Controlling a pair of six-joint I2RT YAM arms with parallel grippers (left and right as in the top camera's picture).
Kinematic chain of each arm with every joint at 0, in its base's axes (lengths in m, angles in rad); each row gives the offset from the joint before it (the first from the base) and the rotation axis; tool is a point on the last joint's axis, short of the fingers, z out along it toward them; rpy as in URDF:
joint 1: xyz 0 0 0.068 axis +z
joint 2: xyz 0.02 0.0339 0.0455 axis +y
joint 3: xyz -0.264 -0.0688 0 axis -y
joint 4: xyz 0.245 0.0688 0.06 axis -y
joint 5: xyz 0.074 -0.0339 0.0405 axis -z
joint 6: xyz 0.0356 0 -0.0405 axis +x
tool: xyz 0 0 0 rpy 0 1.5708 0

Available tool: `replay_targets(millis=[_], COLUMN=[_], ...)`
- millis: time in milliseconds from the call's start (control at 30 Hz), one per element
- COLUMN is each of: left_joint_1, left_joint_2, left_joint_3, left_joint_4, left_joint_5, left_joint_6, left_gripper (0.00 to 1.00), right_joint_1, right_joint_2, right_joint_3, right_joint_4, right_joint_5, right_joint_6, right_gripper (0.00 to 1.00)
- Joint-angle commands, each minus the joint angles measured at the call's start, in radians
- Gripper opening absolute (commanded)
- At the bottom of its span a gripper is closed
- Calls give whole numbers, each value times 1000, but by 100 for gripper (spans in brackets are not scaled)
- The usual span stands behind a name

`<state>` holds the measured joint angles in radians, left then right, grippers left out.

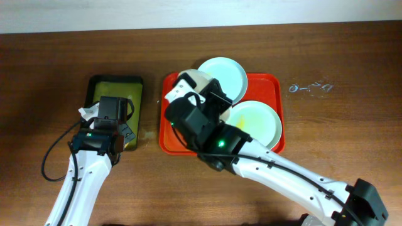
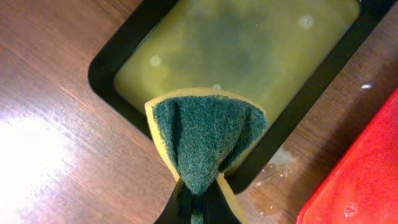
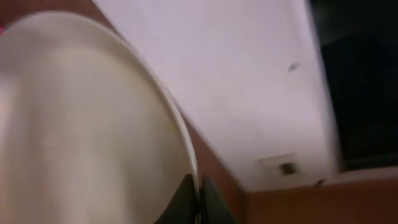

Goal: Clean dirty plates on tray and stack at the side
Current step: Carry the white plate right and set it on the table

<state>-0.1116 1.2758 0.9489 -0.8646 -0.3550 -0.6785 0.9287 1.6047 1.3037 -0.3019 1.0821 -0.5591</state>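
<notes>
The right pincer (image 3: 198, 190) pinches the rim of a tilted plate (image 3: 81, 124) above the tray (image 1: 267, 80); the left pincer (image 2: 199, 200) pinches a sponge (image 2: 205, 134).

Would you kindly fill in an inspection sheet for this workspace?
Surface: wooden table, wet spots beside dark tray.
Job's things: red tray holds a pale mint plate and a yellow-smeared plate; tilted plate in right tool.
Clutter: dark tray of olive liquid; pale marks on table's right.
Tools: left tool shut on sponge; right tool shut on tilted plate's rim.
Cables: black cable loops at table's left.
Surroundings: white strip beyond table.
</notes>
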Motion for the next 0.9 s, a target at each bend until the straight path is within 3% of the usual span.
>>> replay_targets(millis=[0,133,367,433,467,533,567,600,667,800,867], left_joint_1=[4,4,4,4,4,4,4,4,4,4,4], left_joint_2=[-12,-12,-12,-12,-12,-12,-11,-11,-11,-11,-11], left_joint_3=[0,0,-2,-2,-3,-18,-24,-30,-30,-30,-30], left_joint_4=[-31,-43,-42,-42,-42,-30,-25,-13,-12,-12,-12], left_joint_5=[0,0,-7,-7,-8,-8,-8,-7,-7,-7,-7], left_joint_6=[-6,-6,-6,-6,-6,-6,-6,-6,-6,-6,-6], left_gripper=[0,0,0,0,0,0,0,0,0,0,0], right_joint_1=[48,93,97,82,47,-68,-129,-194,-341,-708,-931], right_joint_2=[-12,-12,-12,-10,-10,-5,5,8,-21,-37,0], right_joint_3=[11,11,11,11,10,10,10,10,11,11,10], right_joint_4=[143,302,325,324,304,25,-130,-201,-208,-212,-226], right_joint_5=[186,214,209,208,190,-110,-358,-469,-517,-1096,-1286], right_joint_6=[-322,-618,-576,-460,-312,82,160,262,603,832,890], right_gripper=[4,4,4,4,4,4,4,4,4,4,4])
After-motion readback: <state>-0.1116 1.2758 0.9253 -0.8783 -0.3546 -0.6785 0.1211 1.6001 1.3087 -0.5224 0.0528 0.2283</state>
